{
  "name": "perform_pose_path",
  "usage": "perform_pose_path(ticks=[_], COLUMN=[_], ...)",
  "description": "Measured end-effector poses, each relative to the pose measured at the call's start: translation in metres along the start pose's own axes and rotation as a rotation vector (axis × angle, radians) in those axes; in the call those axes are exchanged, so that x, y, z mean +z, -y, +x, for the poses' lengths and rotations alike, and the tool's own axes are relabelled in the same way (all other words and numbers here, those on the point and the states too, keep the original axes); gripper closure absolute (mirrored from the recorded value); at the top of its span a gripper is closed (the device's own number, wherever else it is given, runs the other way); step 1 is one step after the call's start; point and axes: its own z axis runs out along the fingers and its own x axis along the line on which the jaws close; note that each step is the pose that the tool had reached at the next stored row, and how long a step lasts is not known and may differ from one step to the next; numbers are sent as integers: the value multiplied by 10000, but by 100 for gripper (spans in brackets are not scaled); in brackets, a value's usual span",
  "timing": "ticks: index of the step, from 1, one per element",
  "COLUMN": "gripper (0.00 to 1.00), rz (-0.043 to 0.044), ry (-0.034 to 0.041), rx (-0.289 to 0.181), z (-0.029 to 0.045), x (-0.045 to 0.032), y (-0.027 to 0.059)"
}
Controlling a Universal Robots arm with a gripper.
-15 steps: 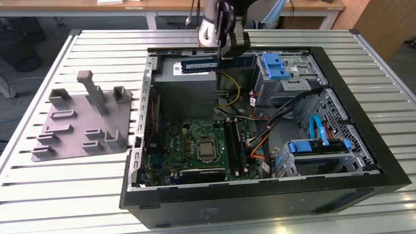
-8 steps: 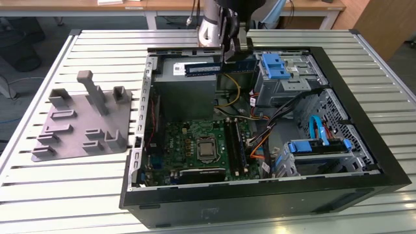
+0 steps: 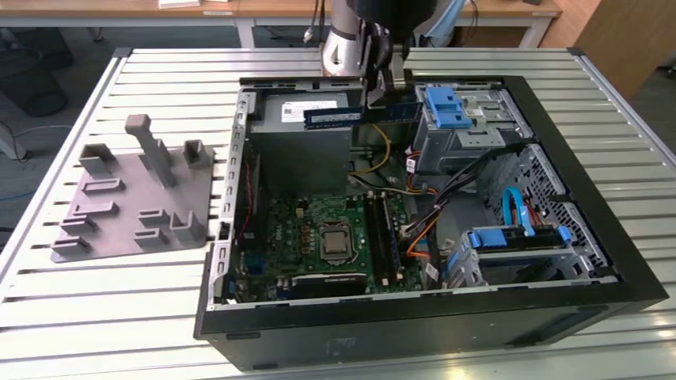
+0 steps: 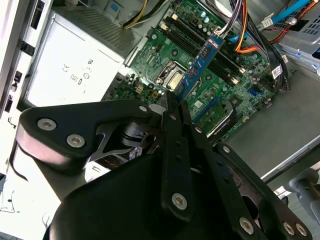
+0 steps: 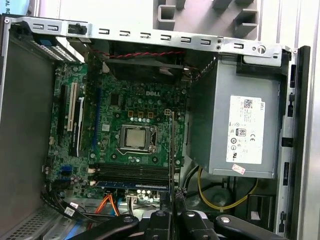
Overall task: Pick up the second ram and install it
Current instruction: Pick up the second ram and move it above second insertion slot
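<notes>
Open computer case (image 3: 423, 324), grey tray (image 3: 119, 207), slatted table (image 3: 95, 324)

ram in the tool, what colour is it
Blue, with small black chips. The second wrist view shows the ram best, held in the tool.

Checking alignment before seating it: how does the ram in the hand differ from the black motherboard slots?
The second ram is blue-green, the memory slots black. The ram hangs in the shut hand above the case; the slots sit fixed on the motherboard. The ram runs crosswise to the slots. Both are long and narrow.
</notes>
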Motion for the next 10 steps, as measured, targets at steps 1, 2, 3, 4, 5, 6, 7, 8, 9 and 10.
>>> perform_pose_path(ticks=[1, 2, 3, 4, 5, 6, 7, 8, 9, 10], gripper=[86, 86, 86, 86, 86, 86, 86, 86, 86, 86], rz=[0, -1, -1, -1, -1, -1, -2, -2, -1, -1], ry=[0, -1, -1, 0, 1, 1, 0, 0, 1, 1], rx=[1, 1, 1, 0, 0, 0, 0, 0, 0, 0], z=[2, 3, 5, 6, 8, 10, 11, 13, 15, 16], x=[8, 14, 22, 30, 38, 45, 53, 60, 67, 75], y=[6, 12, 19, 25, 31, 37, 41, 46, 49, 52])
